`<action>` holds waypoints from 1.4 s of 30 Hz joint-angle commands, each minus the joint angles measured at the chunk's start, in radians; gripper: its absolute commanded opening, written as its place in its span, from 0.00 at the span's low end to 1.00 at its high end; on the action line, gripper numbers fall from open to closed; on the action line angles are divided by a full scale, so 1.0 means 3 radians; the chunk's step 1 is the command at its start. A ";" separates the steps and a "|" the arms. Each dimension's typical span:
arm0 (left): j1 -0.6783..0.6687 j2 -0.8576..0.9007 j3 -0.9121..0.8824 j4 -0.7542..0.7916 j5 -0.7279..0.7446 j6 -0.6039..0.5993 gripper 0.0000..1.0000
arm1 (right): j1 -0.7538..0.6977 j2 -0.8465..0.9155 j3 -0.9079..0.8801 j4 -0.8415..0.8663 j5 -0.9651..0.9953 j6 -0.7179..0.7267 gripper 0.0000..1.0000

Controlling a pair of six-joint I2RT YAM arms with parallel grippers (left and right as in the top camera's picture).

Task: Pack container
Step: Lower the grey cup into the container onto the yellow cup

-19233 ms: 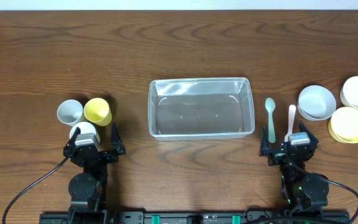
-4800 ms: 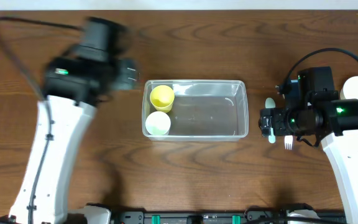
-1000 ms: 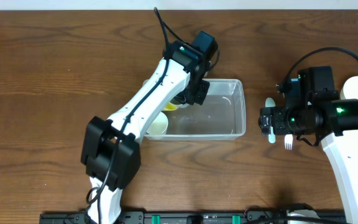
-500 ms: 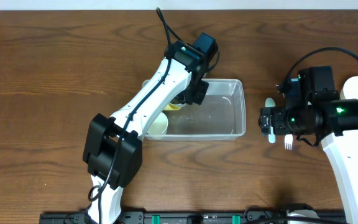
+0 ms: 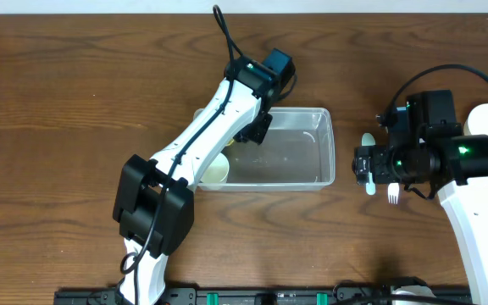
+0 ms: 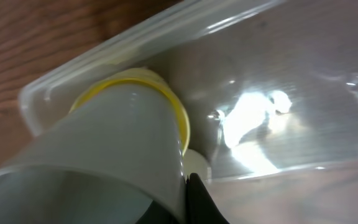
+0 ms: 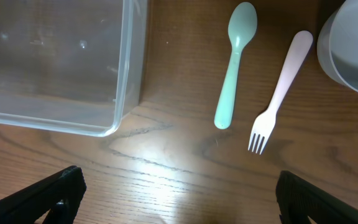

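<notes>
Nesting job inside container.
Left gripper pinches grey cup over yellow cup, likely saving room; right gripper gapes above spoon.

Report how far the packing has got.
Done: white cup and yellow cup sit in the container. In hand: left gripper holds a grey cup at the yellow one. Left: spoon, fork and bowl lie outside, below the open right gripper.
</notes>
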 commanded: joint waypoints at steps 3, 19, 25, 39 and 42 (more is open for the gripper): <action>0.0069 -0.0019 0.0010 -0.0098 -0.0357 -0.0006 0.06 | 0.0025 0.0011 0.0058 0.0006 0.0013 -0.0041 0.99; 0.0435 -0.0019 0.0010 -0.0188 0.0127 -0.0062 0.06 | 0.0025 0.0011 0.0058 0.0005 0.0013 -0.0041 0.99; 0.0435 -0.0019 0.0010 -0.0158 0.0263 -0.0051 0.06 | 0.0025 0.0011 0.0058 0.0004 0.0013 -0.0041 0.99; 0.0435 -0.0019 0.0010 -0.0161 0.0262 -0.0051 0.16 | 0.0025 0.0011 0.0058 0.0003 0.0013 -0.0041 0.99; 0.0435 -0.0019 0.0010 -0.0161 0.0262 -0.0051 0.38 | 0.0025 0.0011 0.0058 -0.0006 0.0013 -0.0041 0.99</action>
